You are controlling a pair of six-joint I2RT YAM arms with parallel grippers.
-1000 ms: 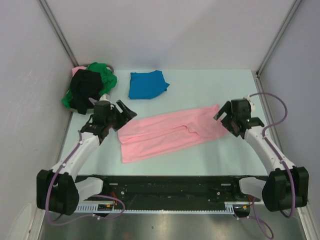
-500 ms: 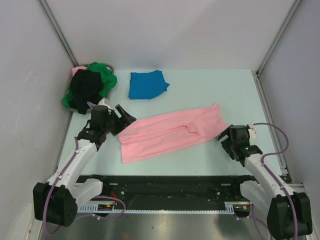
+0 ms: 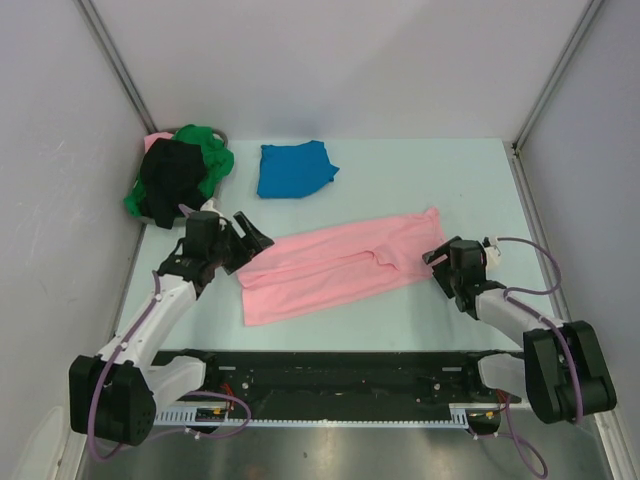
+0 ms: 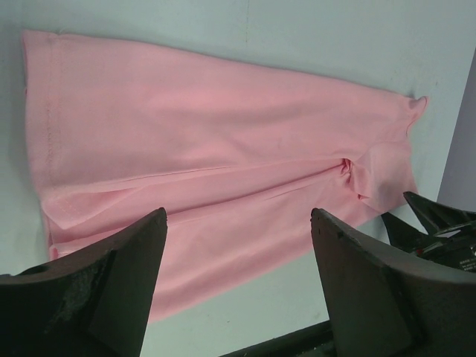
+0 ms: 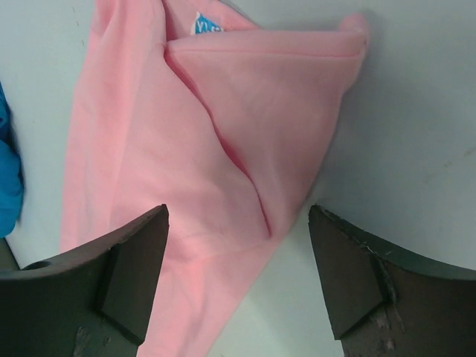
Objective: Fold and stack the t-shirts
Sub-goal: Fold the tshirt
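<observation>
**Pink shirt flat on the table, both my tools open over its ends**

The only label I can find is a small blue-and-white neck tag (image 5: 209, 26) at the collar of the pink t-shirt (image 3: 340, 265). It has print on it, but too small for me to read.

Since a second ago my right arm has swung. It was raised by the shirt's far right end, then pulled back toward the near right corner. Now my right tool (image 3: 438, 267) sits low, just beside that right end. My left tool (image 3: 250, 232) has hardly shifted and hangs at the shirt's left end. The shirt itself has not moved.

Both tools are spread wide with nothing between the fingers. My wrist cameras show only pink cloth and bare table (image 3: 420, 180) in each gap.

The pink t-shirt lies in the middle of the table as a long, narrow band. It runs from near left to far right, with a lengthwise crease and its right end folded to a blunt point. The blue t-shirt (image 3: 295, 168) lies folded at the back, well apart from it. The green t-shirt (image 3: 214, 152) and black t-shirt (image 3: 168, 176) are heaped together in the far left corner.
</observation>
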